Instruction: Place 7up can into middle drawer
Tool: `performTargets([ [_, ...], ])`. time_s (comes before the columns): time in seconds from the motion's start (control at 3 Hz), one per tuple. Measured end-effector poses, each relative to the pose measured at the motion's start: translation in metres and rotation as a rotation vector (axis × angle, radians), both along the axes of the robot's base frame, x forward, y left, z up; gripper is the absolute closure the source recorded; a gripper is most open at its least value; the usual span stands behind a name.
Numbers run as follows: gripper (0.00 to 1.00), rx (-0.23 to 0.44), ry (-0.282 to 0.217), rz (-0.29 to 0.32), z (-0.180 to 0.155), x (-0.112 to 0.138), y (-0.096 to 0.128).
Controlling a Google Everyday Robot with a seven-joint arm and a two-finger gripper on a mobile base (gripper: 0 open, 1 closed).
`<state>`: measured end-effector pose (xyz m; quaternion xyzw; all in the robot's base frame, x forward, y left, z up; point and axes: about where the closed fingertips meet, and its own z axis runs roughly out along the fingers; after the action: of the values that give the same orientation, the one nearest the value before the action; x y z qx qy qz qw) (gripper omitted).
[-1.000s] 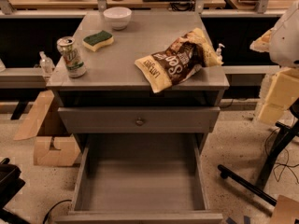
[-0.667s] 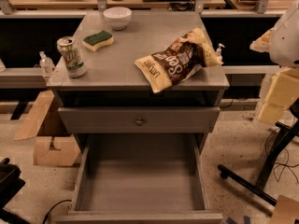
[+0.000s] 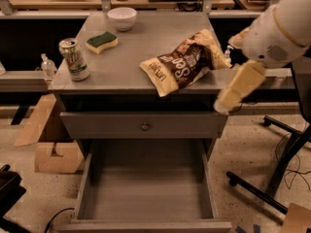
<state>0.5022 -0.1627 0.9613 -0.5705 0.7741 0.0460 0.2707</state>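
As the gripper [image 3: 236, 89], which is open, hangs right of the chip bag [image 3: 182, 64], I risk snagging that bag when reaching for the 7up can [image 3: 74, 59].

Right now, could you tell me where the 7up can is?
The 7up can stands on the cabinet top, front left, beside the green sponge; the hand hovers off the right edge.

Speckled floor [image 3: 252, 149]; grey cabinet [image 3: 160, 38] centre; cardboard box [image 3: 53, 154] left; black wheeled stand legs [image 3: 272, 178] right; dim light.
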Motion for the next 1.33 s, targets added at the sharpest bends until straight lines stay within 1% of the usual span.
performTargets([
  [0.33, 0.00, 0.235, -0.130, 0.039, 0.006, 0.049, 0.056],
  [0.67, 0.00, 0.382, -0.224, 0.060, 0.021, 0.065, 0.089],
  [1.0, 0.00, 0.450, -0.274, 0.040, 0.027, 0.066, 0.117],
  [1.33, 0.00, 0.455, -0.289, 0.033, 0.029, 0.069, 0.119],
])
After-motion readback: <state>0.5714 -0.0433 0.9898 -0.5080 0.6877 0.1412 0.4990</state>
